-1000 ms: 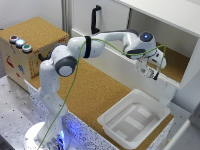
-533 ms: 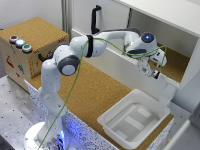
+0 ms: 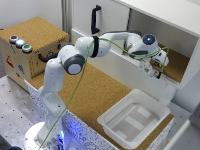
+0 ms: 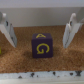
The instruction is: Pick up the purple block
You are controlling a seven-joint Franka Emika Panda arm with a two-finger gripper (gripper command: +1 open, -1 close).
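Note:
The purple block (image 4: 42, 45) is a small dark purple cube with yellow letters on its faces, resting on the cork shelf floor (image 4: 45, 65). My gripper (image 4: 38, 45) is open, with one finger (image 4: 8, 34) on each side of the block and a clear gap between each finger and the cube. In the exterior view my gripper (image 3: 155, 70) reaches into the white shelf compartment (image 3: 180, 65) at the exterior view's right, and the hand hides the block there.
A sliver of something yellow-green (image 4: 1, 50) shows at the wrist view's edge. A white tub (image 3: 134, 118) stands on the cork table below the shelf. A wooden box with buttons (image 3: 30, 50) is at the exterior view's left. A black handle (image 3: 95, 20) stands behind the arm.
The hand has dropped slightly lower inside the shelf compartment. The rest of the arm has leaned to the right, toward the shelf, and the scene looks the same.

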